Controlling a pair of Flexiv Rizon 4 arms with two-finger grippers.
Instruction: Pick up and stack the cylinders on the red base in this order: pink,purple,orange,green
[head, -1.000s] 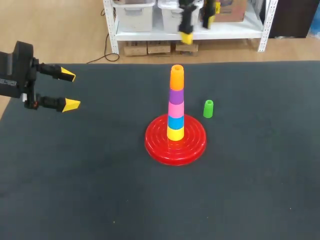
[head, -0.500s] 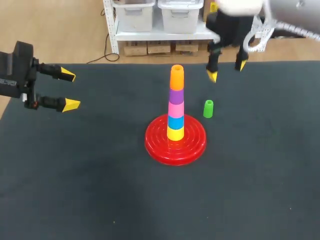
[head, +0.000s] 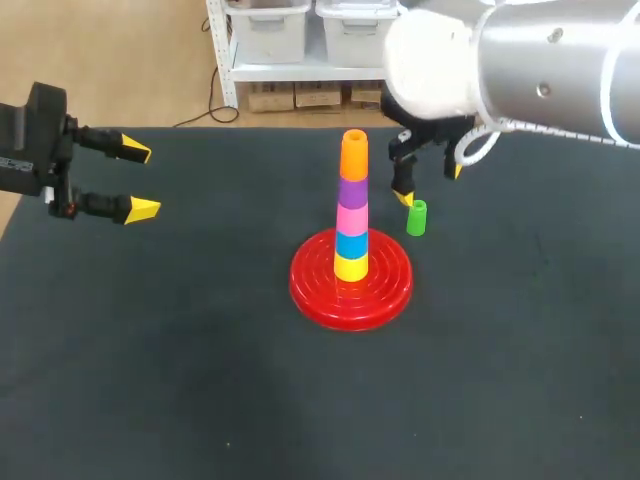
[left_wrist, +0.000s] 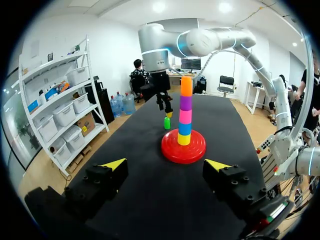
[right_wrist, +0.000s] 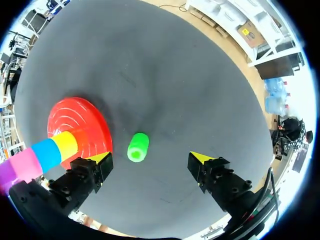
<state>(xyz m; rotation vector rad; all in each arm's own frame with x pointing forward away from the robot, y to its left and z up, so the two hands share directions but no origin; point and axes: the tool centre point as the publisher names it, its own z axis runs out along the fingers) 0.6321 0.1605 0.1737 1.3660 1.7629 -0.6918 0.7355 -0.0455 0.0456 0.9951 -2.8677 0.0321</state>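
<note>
Standing upright on the black table (head: 200, 350), the small green plastic cylinder (head: 417, 217) is just beside the round red ridged base (head: 305, 290), the last piece missing from the yellow, blue, pink, purple and orange tower (head: 352, 200). The right gripper (head: 430, 185) hangs above it, fingers spread and empty, apparently aligned to straddle it. The left gripper (head: 140, 180), likewise spread and empty, is parked well apart, leaving that approach unobstructed.

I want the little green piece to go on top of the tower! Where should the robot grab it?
By its round side wall, coming straight down from above. The green cylinder stands upright on the table, apart from the red base, so there is room for fingers on both sides. The right gripper hangs open over it and is probably best placed.
</note>
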